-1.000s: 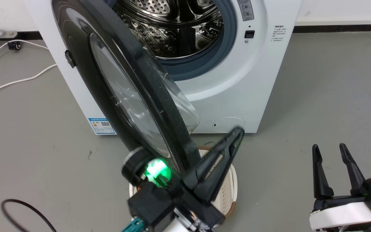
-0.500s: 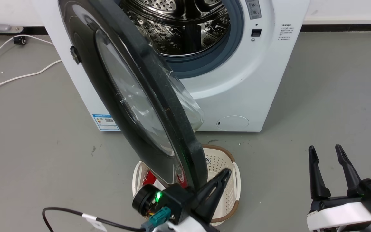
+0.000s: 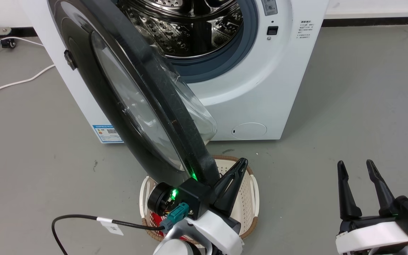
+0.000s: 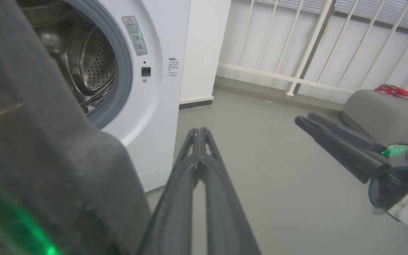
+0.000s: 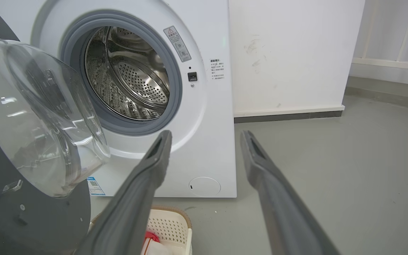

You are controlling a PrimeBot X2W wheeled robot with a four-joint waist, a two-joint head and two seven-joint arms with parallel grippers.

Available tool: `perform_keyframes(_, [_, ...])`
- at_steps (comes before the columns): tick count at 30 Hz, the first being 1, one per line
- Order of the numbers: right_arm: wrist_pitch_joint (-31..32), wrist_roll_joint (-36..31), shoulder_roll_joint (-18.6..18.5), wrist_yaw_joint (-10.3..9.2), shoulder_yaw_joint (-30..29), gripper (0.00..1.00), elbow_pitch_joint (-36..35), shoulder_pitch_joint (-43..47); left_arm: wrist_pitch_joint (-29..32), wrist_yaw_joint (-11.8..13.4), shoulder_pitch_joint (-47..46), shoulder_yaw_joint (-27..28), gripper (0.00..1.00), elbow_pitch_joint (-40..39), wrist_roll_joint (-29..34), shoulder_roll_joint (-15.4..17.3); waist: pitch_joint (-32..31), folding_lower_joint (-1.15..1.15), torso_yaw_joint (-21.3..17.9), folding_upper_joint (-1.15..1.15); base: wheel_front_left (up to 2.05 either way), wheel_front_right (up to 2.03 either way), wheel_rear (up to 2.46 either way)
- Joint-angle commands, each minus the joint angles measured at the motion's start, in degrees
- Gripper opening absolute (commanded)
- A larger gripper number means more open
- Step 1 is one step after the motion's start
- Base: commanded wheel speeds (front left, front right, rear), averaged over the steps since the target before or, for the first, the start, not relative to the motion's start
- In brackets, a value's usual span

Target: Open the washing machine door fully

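The white washing machine (image 3: 260, 88) stands with its steel drum (image 3: 190, 28) exposed. Its washing machine door (image 3: 143, 95), glossy black with a clear glass bowl (image 3: 197, 113), is swung out partway, its edge towards me. My left gripper (image 3: 240, 163) is shut on nothing, just right of the door's lower rim; its wrist sits close against that rim. In the left wrist view the door's edge (image 4: 48, 159) looms at the left beside the shut left gripper (image 4: 199, 131). My right gripper (image 3: 355, 164) is open over the floor, well right of the door. The right wrist view looks between the open right gripper (image 5: 205, 136) at the washing machine's front and the wall.
A cream laundry basket (image 3: 251, 191) with something red in it sits on the floor under the door's lower edge. White cables (image 3: 12, 83) lie at the left, and a black cable (image 3: 76, 219) runs near my left arm. A grey cushion (image 4: 384, 109) and a railing are off to the right.
My left gripper has dropped from its higher reach a second ago and now lies low beside the door's rim, still shut. The head camera has shifted. Door angle and right gripper look unchanged.
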Motion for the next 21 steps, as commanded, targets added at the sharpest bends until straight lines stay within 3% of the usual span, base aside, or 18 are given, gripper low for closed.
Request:
perform_keyframes(1, [-0.06,0.4,0.13,-0.04,-0.03,1.0,0.11,-0.62,-0.46,0.66,-0.4,0.51,0.0,0.74,-0.11,0.23,-0.03,0.0,0.0,0.0,0.0,0.0,0.0])
perform_keyframes(13, [-0.39,1.26,0.13,-0.04,0.7,1.0,1.35,0.32,-1.9,5.49,5.26,3.38,0.0,-0.14,-0.87,2.65,-1.39,0.0,0.8,0.0,0.0,0.0,0.0])
perform_keyframes(21, [0.81,1.26,0.12,-0.04,0.87,1.0,1.17,1.73,-1.75,8.33,13.05,3.8,0.0,-6.6,-1.69,4.32,-2.76,0.0,4.49,0.0,0.0,0.0,0.0])
